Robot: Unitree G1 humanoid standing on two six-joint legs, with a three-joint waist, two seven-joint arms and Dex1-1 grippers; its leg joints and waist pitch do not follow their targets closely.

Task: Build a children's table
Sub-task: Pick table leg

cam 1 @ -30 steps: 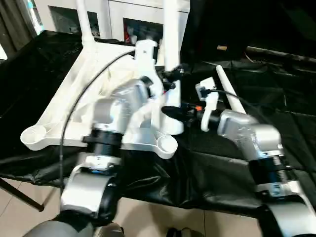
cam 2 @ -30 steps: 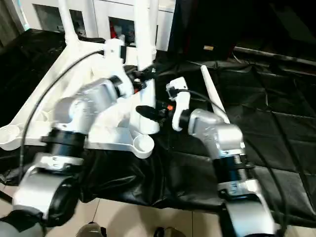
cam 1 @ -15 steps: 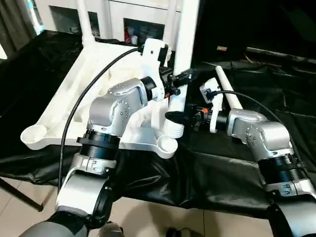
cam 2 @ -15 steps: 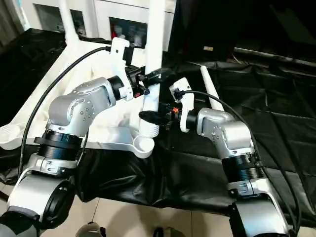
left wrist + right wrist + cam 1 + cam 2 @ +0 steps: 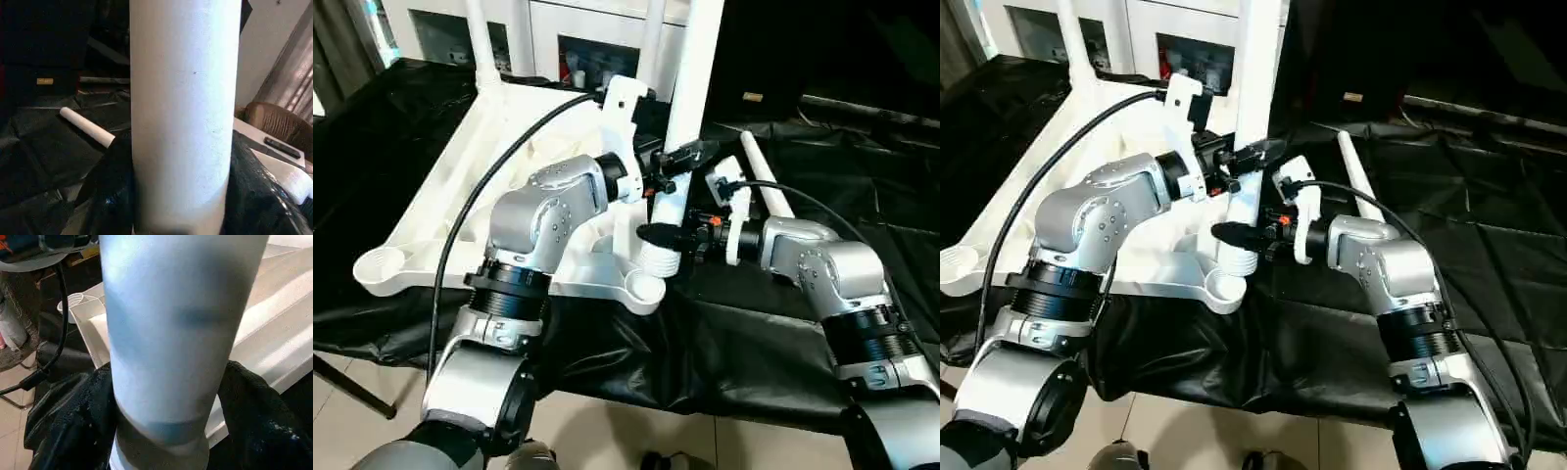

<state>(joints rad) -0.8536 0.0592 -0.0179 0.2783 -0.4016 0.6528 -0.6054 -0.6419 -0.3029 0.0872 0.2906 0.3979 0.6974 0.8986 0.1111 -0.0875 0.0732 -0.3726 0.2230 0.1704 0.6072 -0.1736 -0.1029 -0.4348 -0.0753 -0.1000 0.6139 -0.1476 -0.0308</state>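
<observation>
The white tabletop (image 5: 440, 211) lies underside up on the black-covered table. Two white legs (image 5: 476, 44) stand in its far corner sockets. A third leg (image 5: 693, 88) stands nearly upright, held by my left gripper only. My left gripper (image 5: 677, 157) is shut on its middle, and my right gripper (image 5: 658, 235) is open around it lower down. Its ribbed lower end (image 5: 657, 261) hovers just behind the near right socket (image 5: 641, 287). In the wrist views this leg (image 5: 181, 122) (image 5: 181, 333) sits between dark fingers (image 5: 110, 191). A fourth leg (image 5: 766, 186) lies loose on the cloth.
The near left socket (image 5: 377, 264) is at the table's front edge, with floor tiles (image 5: 636, 436) below. A white glass-door cabinet (image 5: 578, 39) stands behind the table. Black cloth (image 5: 862, 166) covers the right side. A black cable (image 5: 480, 196) runs along my left arm.
The held leg's upper part has leaned further right, while its ribbed end stays by the near right socket. My left gripper keeps its hold. The camera shifted slightly.
</observation>
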